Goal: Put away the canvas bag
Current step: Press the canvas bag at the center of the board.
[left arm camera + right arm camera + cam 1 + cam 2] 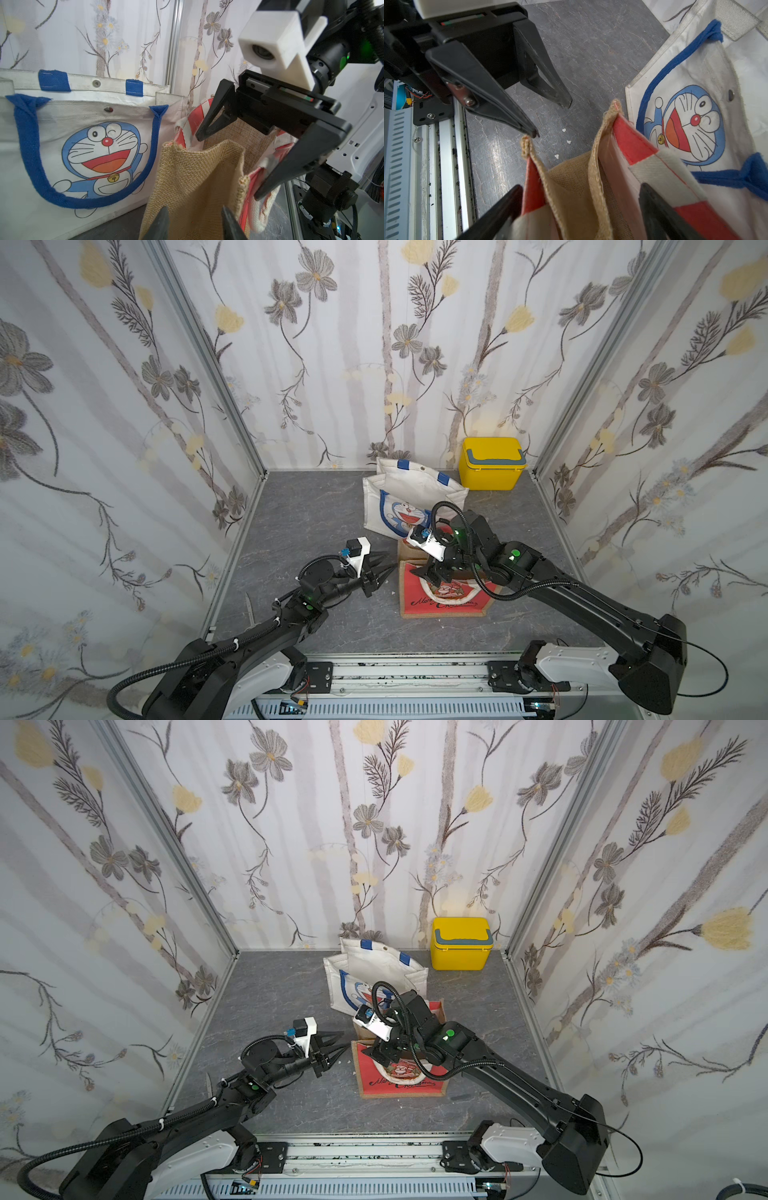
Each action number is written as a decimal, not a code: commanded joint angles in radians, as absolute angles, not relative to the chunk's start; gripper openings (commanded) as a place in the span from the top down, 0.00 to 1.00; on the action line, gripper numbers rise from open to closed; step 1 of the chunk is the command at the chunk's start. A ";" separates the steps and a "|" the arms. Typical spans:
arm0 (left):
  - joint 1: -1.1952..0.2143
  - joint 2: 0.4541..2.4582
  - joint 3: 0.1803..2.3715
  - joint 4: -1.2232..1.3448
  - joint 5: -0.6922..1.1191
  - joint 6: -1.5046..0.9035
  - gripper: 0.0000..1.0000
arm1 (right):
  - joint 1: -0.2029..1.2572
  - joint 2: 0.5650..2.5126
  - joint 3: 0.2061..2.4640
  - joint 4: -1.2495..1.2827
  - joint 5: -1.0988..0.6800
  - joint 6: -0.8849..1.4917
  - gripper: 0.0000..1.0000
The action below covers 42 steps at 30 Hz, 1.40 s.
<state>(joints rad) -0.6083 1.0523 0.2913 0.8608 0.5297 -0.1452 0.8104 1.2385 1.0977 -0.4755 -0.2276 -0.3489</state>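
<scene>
A red burlap bag (444, 597) sits open on the grey desk (311, 522), just right of centre and low in both top views. The right gripper (227, 167) hangs over its mouth, fingers spread wide with the bag's top between them, gripping nothing. To the left in the frame, the left gripper (552, 120) has its fingers partly apart, one tip touching the bag's burlap corner. The white canvas bag (411, 489), printed with a blue cartoon cat, stands just beside it, directly above in the frame. A yellow box (492, 464) with a grey handle sits by the back wall, to the upper right.
</scene>
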 commanded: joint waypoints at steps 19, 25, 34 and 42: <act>-0.584 1.015 0.293 0.804 0.463 -0.207 0.66 | 0.914 1.497 1.403 -0.815 -0.026 -0.497 0.38; -0.584 1.002 0.271 0.837 0.485 -0.111 0.47 | 0.914 1.477 1.408 -0.803 -0.044 -0.507 0.79; -0.584 0.995 0.305 0.844 0.600 0.035 0.00 | 0.914 1.417 1.411 -0.841 -0.116 -0.501 1.00; -0.589 1.136 0.443 0.779 0.755 0.097 0.00 | 0.913 1.379 1.389 -0.836 -0.218 -0.501 1.00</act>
<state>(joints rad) -0.5869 1.1057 0.4110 0.7895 0.6586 0.0509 0.9142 1.3926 1.3937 -0.8410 -0.1646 -0.4911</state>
